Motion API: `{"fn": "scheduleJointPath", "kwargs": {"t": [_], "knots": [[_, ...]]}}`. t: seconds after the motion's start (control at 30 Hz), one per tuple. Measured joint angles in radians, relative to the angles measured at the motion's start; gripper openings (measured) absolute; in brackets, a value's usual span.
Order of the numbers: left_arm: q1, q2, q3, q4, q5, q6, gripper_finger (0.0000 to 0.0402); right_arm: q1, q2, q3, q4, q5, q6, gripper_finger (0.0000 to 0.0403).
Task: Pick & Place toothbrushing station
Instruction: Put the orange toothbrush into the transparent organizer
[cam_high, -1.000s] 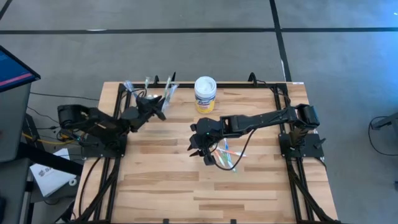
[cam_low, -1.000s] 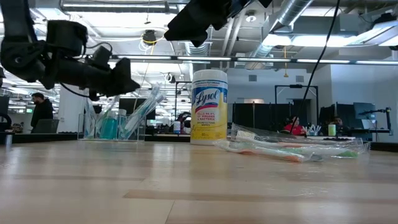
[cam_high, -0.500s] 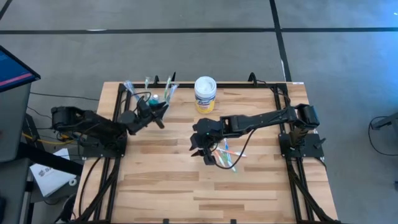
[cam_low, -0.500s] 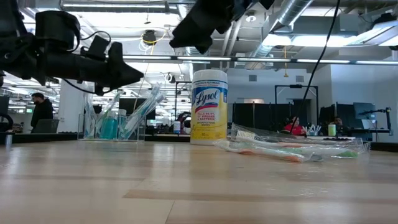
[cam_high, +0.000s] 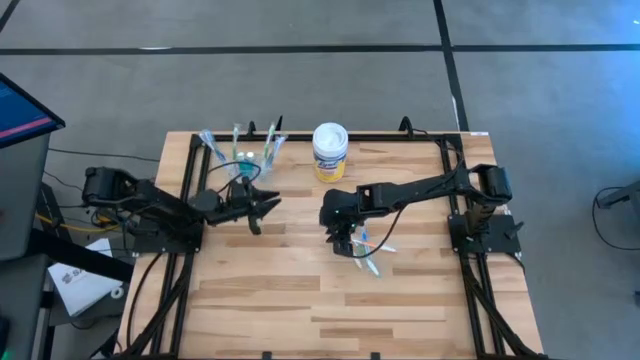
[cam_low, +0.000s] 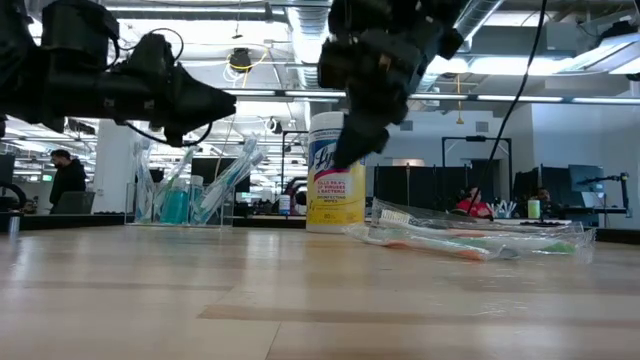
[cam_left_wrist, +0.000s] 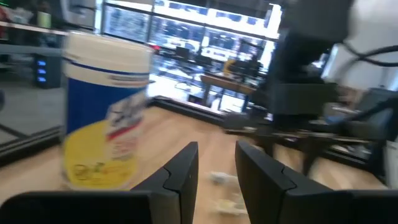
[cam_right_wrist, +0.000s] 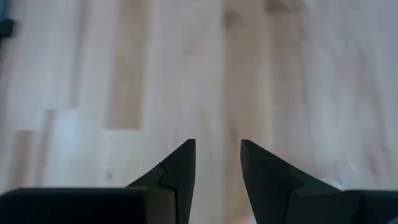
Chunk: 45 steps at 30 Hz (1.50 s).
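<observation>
Hazards
- Right gripper (cam_high: 348, 238): fingers apart, nothing between them, poised over the table (cam_high: 260, 300) just beside the loose toothbrushes (cam_high: 368, 254). Expect a missed pinch on slim, flat-lying handles; a shallow descent likely slides them aside, a deep one presses fingertips into the wood.
- Loose toothbrushes lying crossed and touching: risk of lifting two at once, or dragging a neighbour.
- Left gripper (cam_high: 262, 208): fingers apart, empty, hovering between the clear cup (cam_high: 240, 152) and the yellow-labelled tub (cam_high: 330, 152). Possible clash with the right arm on any carry toward the cup.
- Light cup, already crowded: likely to tip on a steep insertion.

Containers
- Clear cup, near the table's far left edge: several toothbrushes leaning outward, plus a teal item, probably toothpaste.
- Tub: lid on, contents hidden.
</observation>
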Motion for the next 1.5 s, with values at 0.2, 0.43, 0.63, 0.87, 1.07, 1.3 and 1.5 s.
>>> {"fn": "scheduleJointPath", "kwargs": {"t": [0.2, 0.43, 0.63, 0.87, 1.07, 1.3, 1.5], "knots": [[-0.075, 0.0, 0.0, 0.0, 0.0, 0.0, 0.0099, -0.024, 0.0, -0.025, -0.082, 0.033, 0.011, 0.0118], [-0.129, 0.0, 0.0, 0.0, -0.001, 0.0, 0.0099, -0.026, 0.0, -0.043, -0.177, 0.033, 0.007, 0.0118], [-0.155, 0.0, 0.0, 0.0, -0.001, 0.0, 0.0099, -0.022, 0.0, -0.042, -0.182, 0.033, 0.008, 0.0118], [-0.18, 0.0, 0.0, 0.0, -0.002, 0.0, 0.0099, -0.022, 0.0, -0.042, -0.197, 0.054, 0.0, 0.0118], [-0.186, 0.0, 0.0, -0.001, -0.002, 0.0, 0.0099, -0.015, 0.0, -0.042, -0.201, 0.078, -0.001, 0.0118], [-0.186, 0.0, 0.0, -0.001, -0.002, 0.0, 0.0099, 0.002, 0.0, -0.042, -0.217, 0.078, 0.0, 0.0118], [-0.185, 0.0, 0.0, -0.001, -0.002, 0.0, 0.0099, 0.005, 0.0, -0.042, -0.239, 0.078, 0.003, 0.0118]]}}
